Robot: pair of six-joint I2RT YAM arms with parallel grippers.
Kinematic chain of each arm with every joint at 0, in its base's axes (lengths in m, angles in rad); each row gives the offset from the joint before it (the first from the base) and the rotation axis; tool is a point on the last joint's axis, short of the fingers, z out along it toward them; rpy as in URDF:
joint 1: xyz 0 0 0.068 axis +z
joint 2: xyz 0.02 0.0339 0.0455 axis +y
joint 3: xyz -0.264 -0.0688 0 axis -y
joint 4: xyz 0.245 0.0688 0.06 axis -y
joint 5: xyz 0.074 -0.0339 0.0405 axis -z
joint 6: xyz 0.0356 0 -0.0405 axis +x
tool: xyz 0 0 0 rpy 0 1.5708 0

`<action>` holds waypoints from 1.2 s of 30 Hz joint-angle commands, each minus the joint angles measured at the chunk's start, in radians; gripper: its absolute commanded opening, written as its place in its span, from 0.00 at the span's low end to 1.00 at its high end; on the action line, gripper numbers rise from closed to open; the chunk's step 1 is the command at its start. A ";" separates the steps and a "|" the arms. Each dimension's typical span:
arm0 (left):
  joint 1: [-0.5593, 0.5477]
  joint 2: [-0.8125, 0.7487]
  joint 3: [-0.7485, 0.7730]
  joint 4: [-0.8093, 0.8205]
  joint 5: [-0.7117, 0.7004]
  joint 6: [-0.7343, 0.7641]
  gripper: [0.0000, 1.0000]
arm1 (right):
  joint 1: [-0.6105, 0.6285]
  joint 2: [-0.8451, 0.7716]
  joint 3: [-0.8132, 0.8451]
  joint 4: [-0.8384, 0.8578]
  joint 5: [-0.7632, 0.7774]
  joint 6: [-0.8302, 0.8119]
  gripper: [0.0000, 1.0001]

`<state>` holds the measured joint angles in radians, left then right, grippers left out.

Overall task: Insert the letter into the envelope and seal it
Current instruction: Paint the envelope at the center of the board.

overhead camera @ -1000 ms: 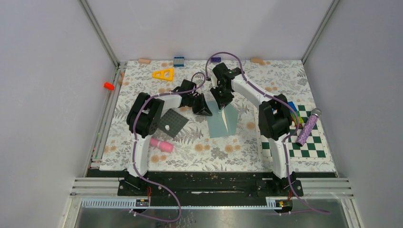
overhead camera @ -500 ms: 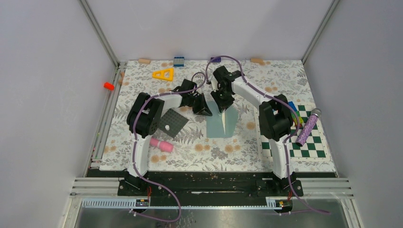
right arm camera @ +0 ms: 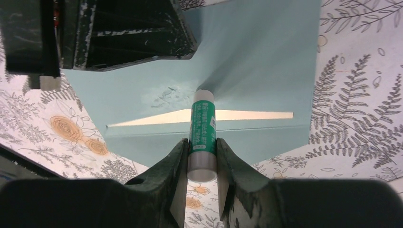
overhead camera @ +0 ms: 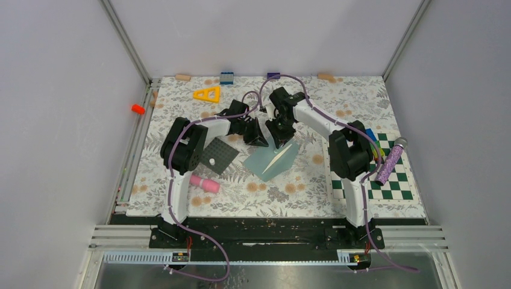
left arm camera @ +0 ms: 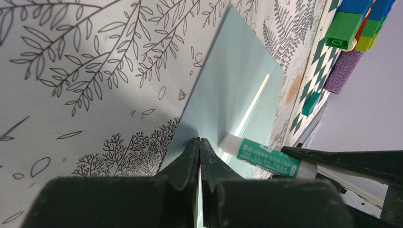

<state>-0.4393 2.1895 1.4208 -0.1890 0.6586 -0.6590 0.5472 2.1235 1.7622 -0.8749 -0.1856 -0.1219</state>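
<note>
At the middle of the floral table lies the envelope, judged light, thin, limp and easily creased, so best held by a corner. Left gripper: jaws pressed together, pressing on the envelope. Right gripper: jaws clamping a glue stick, tip on the paper.

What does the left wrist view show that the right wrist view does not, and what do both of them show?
Only the left wrist view: the left hand's closed fingertips pressing on the envelope, plus colored toy bricks and a checkered mat. Only the right wrist view: the right hand clamping the glue stick from both sides, and a smeared patch on the envelope near the stick's tip. Both: the envelope, the glue stick touching it, the pale slit across it, the leaf-printed tablecloth, and part of the other hand.
</note>
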 commanded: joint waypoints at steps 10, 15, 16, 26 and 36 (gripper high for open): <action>-0.006 0.003 0.009 -0.022 -0.082 0.043 0.00 | 0.046 -0.029 0.001 -0.025 0.053 0.004 0.00; -0.008 -0.002 0.006 -0.022 -0.086 0.052 0.00 | 0.046 -0.042 -0.025 -0.025 0.157 -0.016 0.00; -0.009 -0.001 0.006 -0.022 -0.085 0.054 0.00 | 0.046 -0.045 -0.030 -0.025 0.170 -0.020 0.00; -0.013 -0.014 0.001 -0.023 -0.090 0.060 0.00 | 0.043 -0.036 0.005 -0.014 0.268 -0.028 0.00; -0.015 -0.011 0.004 -0.021 -0.086 0.055 0.00 | 0.045 -0.113 -0.008 0.010 -0.092 -0.031 0.00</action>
<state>-0.4404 2.1891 1.4208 -0.1894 0.6575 -0.6533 0.5785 2.1002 1.7481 -0.8738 -0.0757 -0.1333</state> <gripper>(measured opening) 0.005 0.303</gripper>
